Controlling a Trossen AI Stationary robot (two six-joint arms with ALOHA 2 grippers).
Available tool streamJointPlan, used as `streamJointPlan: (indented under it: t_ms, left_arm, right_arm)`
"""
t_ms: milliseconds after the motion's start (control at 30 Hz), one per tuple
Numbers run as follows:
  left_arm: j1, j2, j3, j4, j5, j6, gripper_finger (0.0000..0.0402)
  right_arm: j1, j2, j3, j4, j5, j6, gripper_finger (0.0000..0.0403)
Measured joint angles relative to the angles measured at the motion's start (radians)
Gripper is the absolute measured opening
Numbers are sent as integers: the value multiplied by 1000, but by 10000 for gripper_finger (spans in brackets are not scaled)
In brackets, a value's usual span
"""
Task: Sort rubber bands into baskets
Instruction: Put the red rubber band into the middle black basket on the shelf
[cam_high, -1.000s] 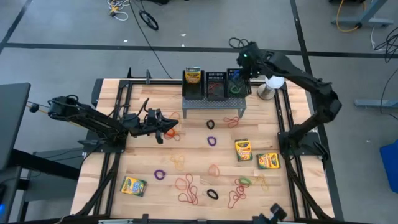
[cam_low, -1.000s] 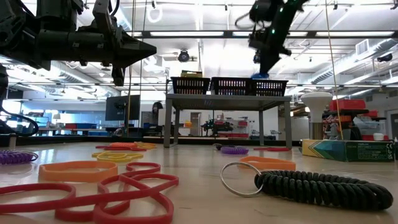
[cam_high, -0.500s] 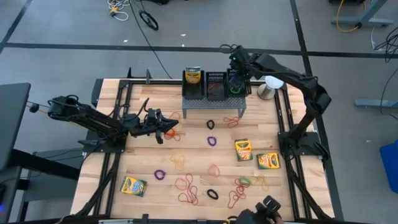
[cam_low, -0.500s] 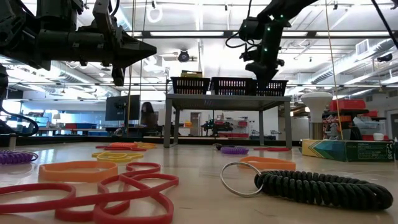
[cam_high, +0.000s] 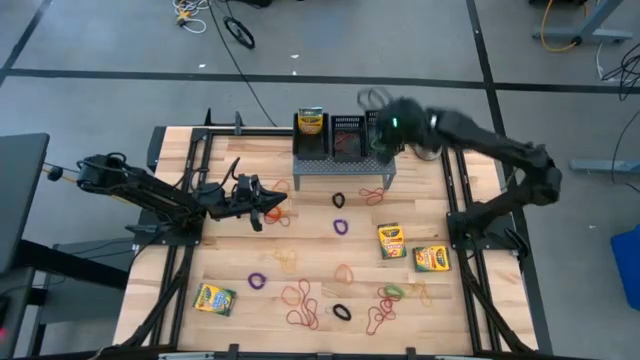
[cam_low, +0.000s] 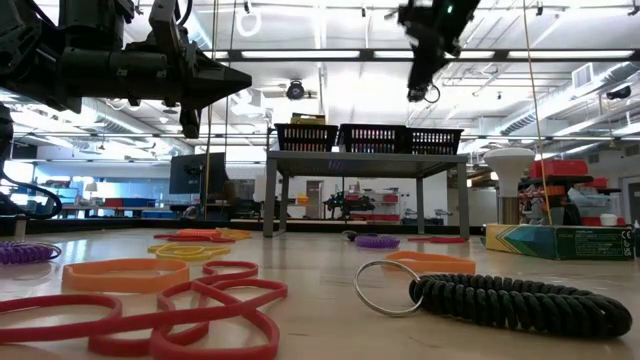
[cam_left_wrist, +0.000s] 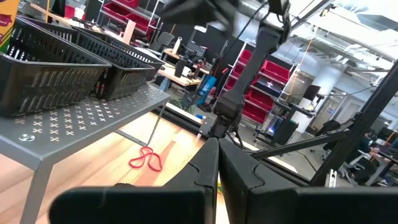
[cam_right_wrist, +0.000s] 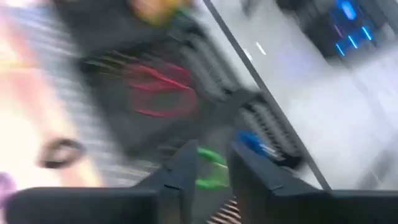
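Note:
Three black mesh baskets stand in a row on a grey perforated stand at the table's far edge. The middle basket holds red rubber bands; the right basket holds a green rubber band and a blue one. Many more rubber bands lie loose on the wooden table. My right gripper hovers open and empty above the right basket, high in the low view. My left gripper hangs shut in the air at the table's left.
A crayon box stands in the left basket. Others lie on the table at right and near left. A black coiled band with a metal ring lies close to the low camera. A white mushroom-shaped object stands at far right.
My right gripper, whose tips stood low over the right basket, has risen clear of the baskets and swung a little toward the table's near edge, turning as it went. The blue bit at its fingertips a second ago now shows in the right basket.

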Motion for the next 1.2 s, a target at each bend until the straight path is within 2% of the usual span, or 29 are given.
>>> streamJointPlan:
  t_ms: [167, 367, 500, 667, 867, 1033, 1200]
  left_arm:
    - [0, 0, 0, 0, 0, 0, 18]
    - [0, 0, 0, 0, 0, 0, 18]
    - [0, 0, 0, 6, 0, 0, 18]
    - [0, 0, 0, 7, 0, 0, 18]
    - [0, 0, 0, 8, 0, 0, 18]
    - [1, 0, 0, 22, 0, 0, 18]
    - [0, 0, 2, 27, -2, -9, 18]
  right_arm:
    - [229, -118, -242, 268, -2, 98, 11]
    - [458, -146, -461, 584, 102, 209, 18]
    - [559, -146, -563, 701, 110, 221, 10]
    - [683, -145, -635, 728, 122, 311, 4]
    - [811, -86, -666, 716, 187, 424, 11]
    - [862, 11, -668, 744, 186, 435, 12]
    - [865, 66, -667, 769, 184, 429, 13]
